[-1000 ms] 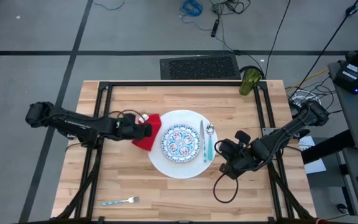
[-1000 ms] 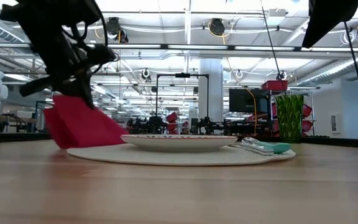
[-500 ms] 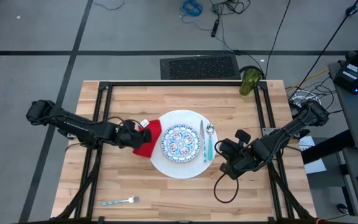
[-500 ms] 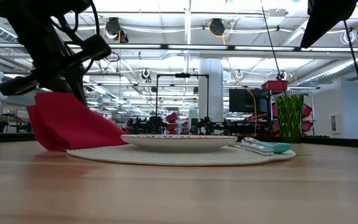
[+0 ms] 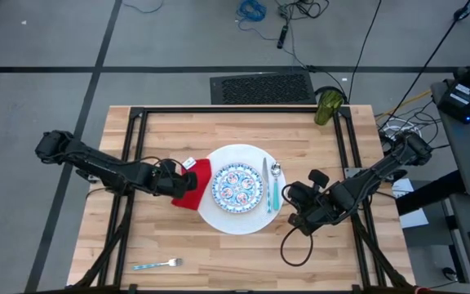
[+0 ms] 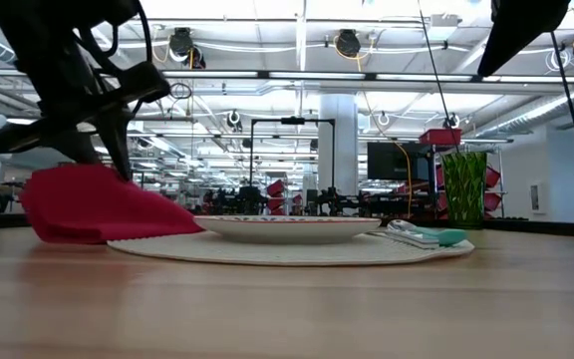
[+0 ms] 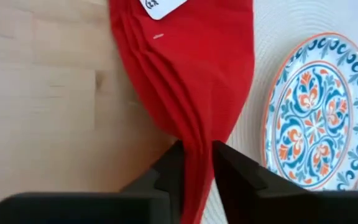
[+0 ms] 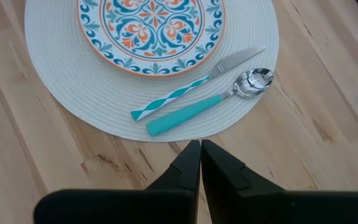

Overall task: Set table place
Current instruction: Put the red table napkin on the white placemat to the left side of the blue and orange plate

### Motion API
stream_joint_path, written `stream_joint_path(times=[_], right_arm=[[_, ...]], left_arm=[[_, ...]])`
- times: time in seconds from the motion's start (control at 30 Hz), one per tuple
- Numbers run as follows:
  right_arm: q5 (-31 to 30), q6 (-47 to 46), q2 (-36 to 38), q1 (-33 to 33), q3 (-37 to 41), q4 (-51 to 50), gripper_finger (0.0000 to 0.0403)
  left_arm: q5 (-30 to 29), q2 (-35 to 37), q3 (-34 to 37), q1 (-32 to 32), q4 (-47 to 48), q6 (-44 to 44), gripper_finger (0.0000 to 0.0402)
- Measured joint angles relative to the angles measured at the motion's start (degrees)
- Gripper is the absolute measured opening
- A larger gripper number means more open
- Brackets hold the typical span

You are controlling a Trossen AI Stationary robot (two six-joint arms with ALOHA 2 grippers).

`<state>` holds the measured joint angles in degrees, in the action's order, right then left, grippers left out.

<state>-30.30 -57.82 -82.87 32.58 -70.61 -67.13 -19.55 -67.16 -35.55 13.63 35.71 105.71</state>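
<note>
- Napkin (image 5: 191, 184) is being let go by the left gripper (image 7: 196, 163), draped on the big round mat's (image 5: 235, 219) left edge.
- Patterned plate (image 5: 237, 187), knife (image 5: 264, 175) and spoon (image 5: 274, 186) are already laid on the mat.
- Fork (image 5: 158, 264) and green cup (image 5: 328, 107) are judged still unplaced.
- Right gripper (image 8: 200, 155) is held together, empty, just beside the mat.

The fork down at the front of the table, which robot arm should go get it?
Probably the left. The fork lies on its side of the table, though the left gripper is still letting go of the napkin. The right gripper is shut, empty, farther away.
</note>
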Motion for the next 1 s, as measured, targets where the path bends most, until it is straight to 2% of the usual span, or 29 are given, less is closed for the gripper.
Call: stream_joint_path(times=[0.17, 0.33, 0.57, 0.67, 0.77, 0.9, 1.0], right_arm=[[0.14, 0.00, 0.00, 0.00, 0.00, 0.10, 0.0000], [0.37, -1.12, 0.00, 0.00, 0.00, 0.35, 0.0000], [0.63, -1.25, 0.00, 0.02, 0.00, 0.66, 0.0000], [0.63, -0.67, 0.00, 0.02, 0.00, 0.68, 0.0000], [0.61, 0.07, 0.00, 0.00, 0.00, 0.68, 0.0000], [0.59, 0.09, 0.00, -0.33, 0.00, 0.70, 0.0000], [0.57, 0.07, 0.00, -0.33, 0.00, 1.11, 0.0000]], left_arm=[[0.62, 0.00, -0.02, 0.01, 2.04, -0.50, 0.0123], [1.77, 0.94, -0.02, -0.09, 5.09, -5.79, 0.0169], [2.32, 6.25, -5.46, -0.11, 15.25, -18.30, 0.0183], [2.54, 7.93, -10.16, 0.30, 14.89, -27.84, 0.0182], [6.34, 7.22, -13.34, 2.62, 7.95, -42.81, 0.0182], [11.28, 2.25, -14.16, 6.57, 1.42, -61.92, 0.0182], [11.49, -2.85, -14.05, 8.28, 2.23, -69.47, 0.0182]])
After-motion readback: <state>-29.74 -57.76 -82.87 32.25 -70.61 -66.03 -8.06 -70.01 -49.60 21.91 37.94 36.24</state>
